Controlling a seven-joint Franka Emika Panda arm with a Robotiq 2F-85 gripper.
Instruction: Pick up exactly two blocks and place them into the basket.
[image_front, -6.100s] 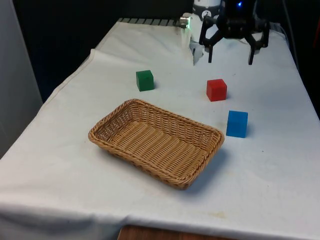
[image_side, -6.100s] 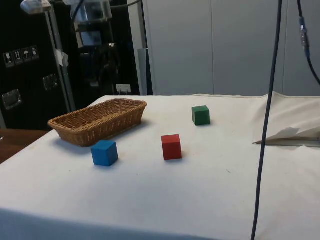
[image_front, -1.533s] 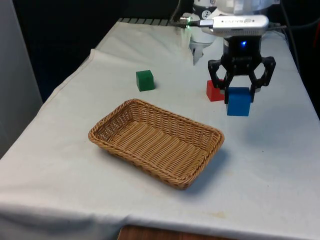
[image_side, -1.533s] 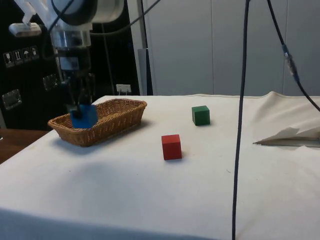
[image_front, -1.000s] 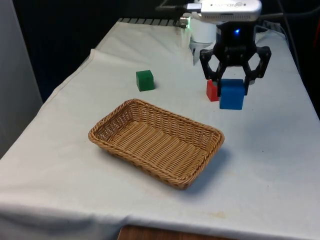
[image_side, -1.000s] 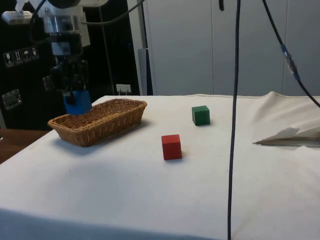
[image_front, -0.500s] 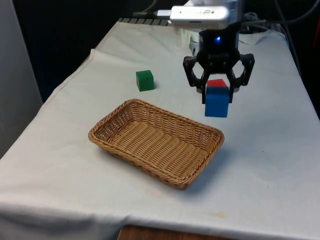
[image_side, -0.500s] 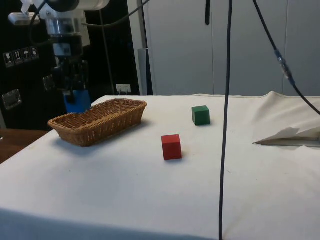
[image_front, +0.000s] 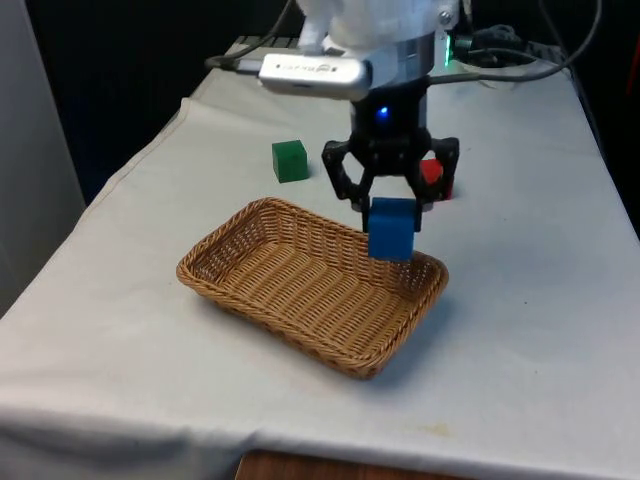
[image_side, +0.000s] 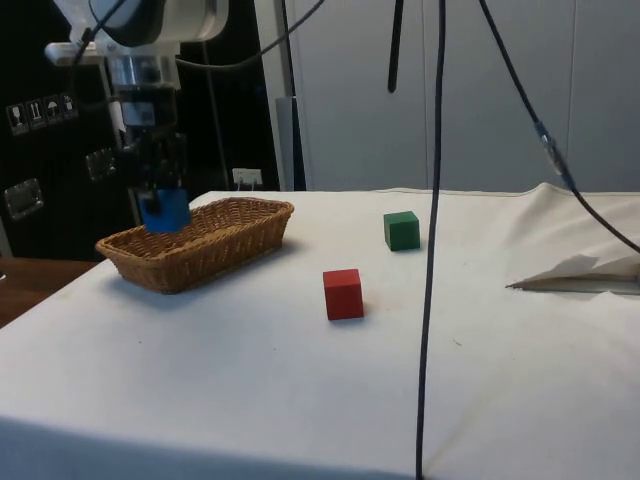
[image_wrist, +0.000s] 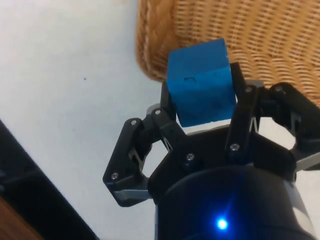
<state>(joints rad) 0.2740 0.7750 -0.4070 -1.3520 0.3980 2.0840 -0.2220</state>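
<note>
**Blue block held above basket rim**

In the front view, the green block (image_front: 290, 160) rests on the white cloth (image_front: 120, 300) at the far left, beyond the wicker basket (image_front: 230, 262), which sits near the table's centre. The gripper (image_front: 391, 226) hangs over the basket's far right corner, its fingers clamped on the blue block (image_front: 391, 228), clear of the weave. The red block (image_front: 432, 172) sits on the cloth just behind the gripper, to its right, partly hidden.

3 blocks (image_front: 391, 228), 1 basket (image_front: 240, 290)
</note>
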